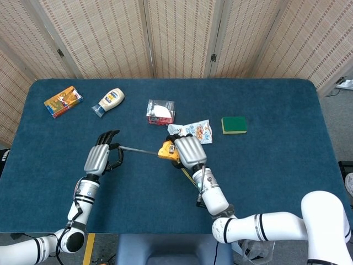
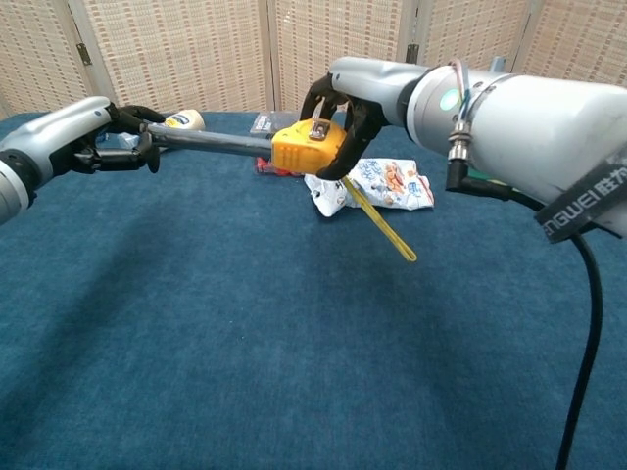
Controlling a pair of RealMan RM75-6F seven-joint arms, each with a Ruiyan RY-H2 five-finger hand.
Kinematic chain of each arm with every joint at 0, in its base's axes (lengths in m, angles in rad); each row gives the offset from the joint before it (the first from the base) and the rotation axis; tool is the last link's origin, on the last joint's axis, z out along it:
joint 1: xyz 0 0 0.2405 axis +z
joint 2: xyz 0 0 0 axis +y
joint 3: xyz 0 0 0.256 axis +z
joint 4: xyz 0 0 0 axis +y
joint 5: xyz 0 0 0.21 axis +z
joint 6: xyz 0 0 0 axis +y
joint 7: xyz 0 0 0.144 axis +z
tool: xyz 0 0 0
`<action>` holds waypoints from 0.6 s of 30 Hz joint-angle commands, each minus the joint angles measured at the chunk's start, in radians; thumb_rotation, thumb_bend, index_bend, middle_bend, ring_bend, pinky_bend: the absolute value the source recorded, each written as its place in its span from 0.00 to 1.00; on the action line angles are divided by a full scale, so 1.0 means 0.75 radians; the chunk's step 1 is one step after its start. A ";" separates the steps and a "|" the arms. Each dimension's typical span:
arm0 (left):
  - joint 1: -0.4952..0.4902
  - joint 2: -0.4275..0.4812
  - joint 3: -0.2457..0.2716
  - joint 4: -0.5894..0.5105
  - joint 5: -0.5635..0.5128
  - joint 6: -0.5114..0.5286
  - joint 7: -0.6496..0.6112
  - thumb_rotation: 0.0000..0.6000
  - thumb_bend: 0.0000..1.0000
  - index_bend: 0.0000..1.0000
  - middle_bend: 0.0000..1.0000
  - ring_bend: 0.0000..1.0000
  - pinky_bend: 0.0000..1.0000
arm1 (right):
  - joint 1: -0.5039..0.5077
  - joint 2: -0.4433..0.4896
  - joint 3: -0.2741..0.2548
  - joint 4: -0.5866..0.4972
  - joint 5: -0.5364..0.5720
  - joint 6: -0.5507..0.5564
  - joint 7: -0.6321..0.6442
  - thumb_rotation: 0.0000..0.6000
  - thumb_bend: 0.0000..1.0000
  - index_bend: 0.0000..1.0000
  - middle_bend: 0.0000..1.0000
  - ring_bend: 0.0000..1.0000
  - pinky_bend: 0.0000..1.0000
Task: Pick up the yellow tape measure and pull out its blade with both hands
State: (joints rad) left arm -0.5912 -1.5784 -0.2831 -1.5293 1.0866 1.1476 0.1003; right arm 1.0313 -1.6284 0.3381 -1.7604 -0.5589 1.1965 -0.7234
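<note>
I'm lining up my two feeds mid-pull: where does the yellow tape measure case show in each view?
Head view: yellow tape measure case sits centre, held by the right hand.
Chest view: case shows upper centre, above the table.
Shared landmark: the crinkled white snack packet just beyond it.
</note>
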 commanded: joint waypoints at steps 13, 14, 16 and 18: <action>0.042 0.051 0.007 0.044 -0.002 0.008 -0.054 0.63 0.87 0.66 0.14 0.04 0.00 | -0.090 0.168 -0.068 -0.079 -0.097 -0.031 0.080 1.00 0.30 0.50 0.40 0.47 0.27; 0.046 0.056 0.009 0.048 -0.003 0.008 -0.056 0.64 0.87 0.66 0.14 0.04 0.00 | -0.099 0.183 -0.071 -0.086 -0.106 -0.035 0.092 1.00 0.30 0.50 0.40 0.47 0.27; 0.056 0.068 0.013 0.056 -0.005 0.007 -0.063 0.63 0.87 0.66 0.14 0.04 0.00 | -0.120 0.224 -0.079 -0.105 -0.122 -0.055 0.123 1.00 0.30 0.50 0.41 0.47 0.27; 0.065 0.081 0.016 0.064 -0.006 0.002 -0.079 0.64 0.87 0.66 0.14 0.04 0.00 | -0.139 0.272 -0.087 -0.120 -0.141 -0.091 0.160 1.00 0.30 0.50 0.41 0.47 0.27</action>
State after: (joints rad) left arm -0.5460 -1.5221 -0.2727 -1.4844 1.0829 1.1510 0.0465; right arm 0.9410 -1.4488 0.2801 -1.8382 -0.6507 1.1482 -0.6242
